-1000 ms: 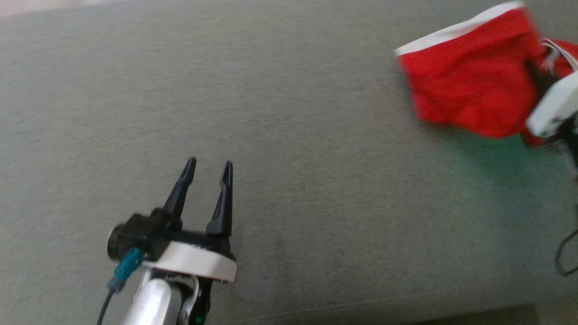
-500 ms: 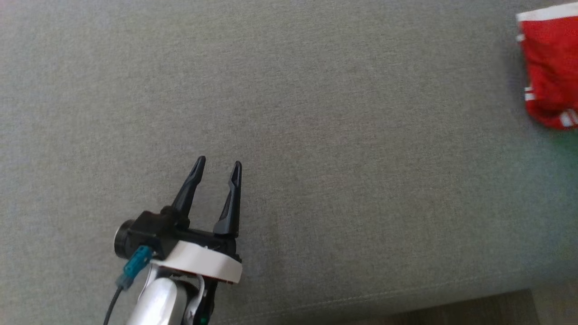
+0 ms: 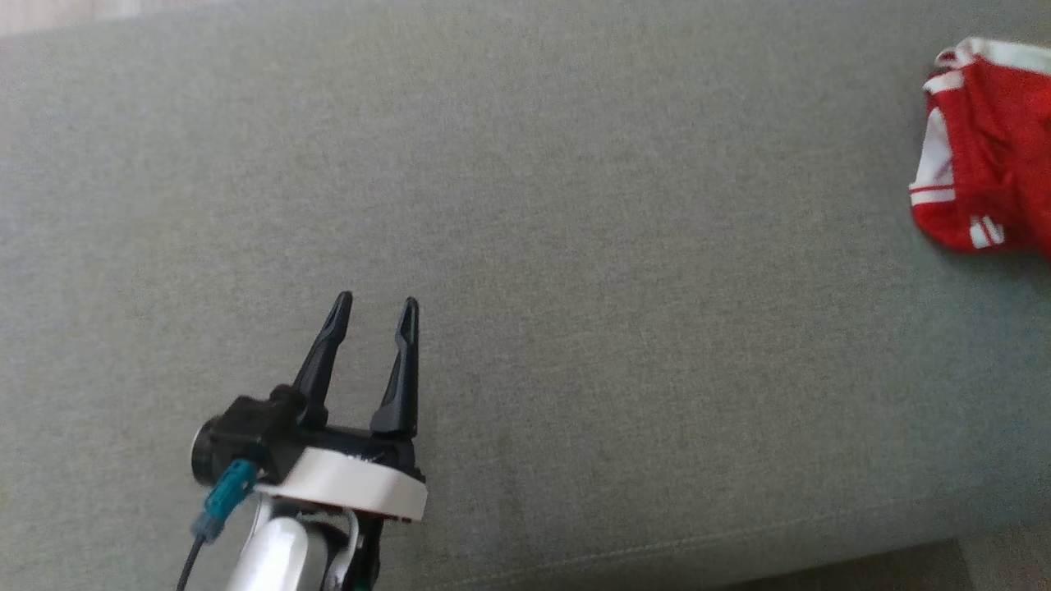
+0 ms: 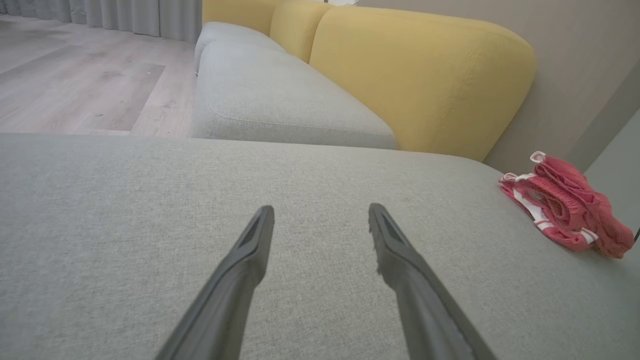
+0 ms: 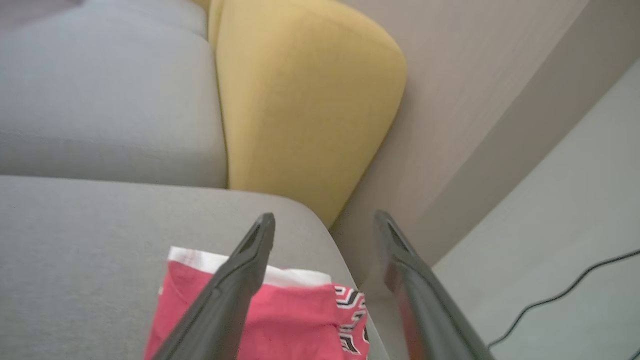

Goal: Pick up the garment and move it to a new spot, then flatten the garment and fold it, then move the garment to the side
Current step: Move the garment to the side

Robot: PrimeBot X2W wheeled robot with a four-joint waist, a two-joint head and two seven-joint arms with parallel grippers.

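The red garment [image 3: 985, 148] lies bunched at the far right corner of the grey seat [image 3: 575, 246]. In the head view that is about 2 o'clock from the left gripper [image 3: 377, 300] and well apart from it. White bands run along its edges, and a black-and-white pattern shows on 1 corner in the right wrist view. The cloth is rumpled into loose folds (not laid flat).

The left gripper sits toward 7 o'clock in the head view, over bare seat fabric, its 2 dark fingers spread and pointing to 12 o'clock with nothing between them. From its own wrist camera the garment sits at 3 o'clock, close to the seat's edge.

The right gripper [image 5: 325, 217] is over the garment's corner of the seat, its 2 fingers spread as well and gripping nothing. Its left finger crosses in front of the red cloth; whether it touches the cloth I cannot tell.

Behind the seat, toward 12 o'clock in that view, stands a yellow backrest [image 5: 300, 100] against a beige wall [image 5: 450, 75]. A thin black cable [image 5: 560, 285] trails across the pale floor at 4 o'clock.
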